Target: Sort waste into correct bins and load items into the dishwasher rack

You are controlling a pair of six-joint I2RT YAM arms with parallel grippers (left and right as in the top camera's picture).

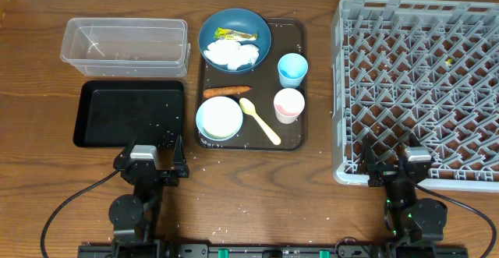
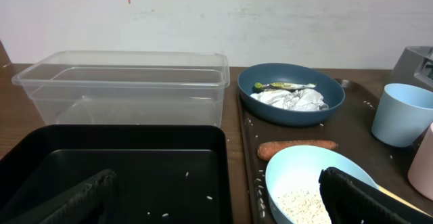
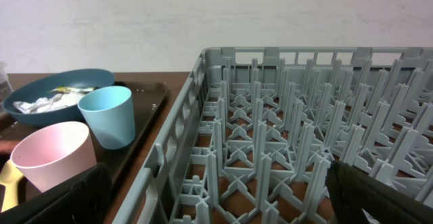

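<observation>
Overhead, the left tool [image 1: 150, 146] and right tool [image 1: 387, 152] rest spread and empty. Rice [image 2: 302, 204] lies loose in the light blue bowl [image 1: 219, 118] on the serving tray [image 1: 265, 83]; a tilted lift could scatter grains.

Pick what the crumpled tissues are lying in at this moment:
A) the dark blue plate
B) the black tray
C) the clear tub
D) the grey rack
A: the tissues sit in the plate, next to the wrapper, as the overhead and left wrist views both show.
</observation>
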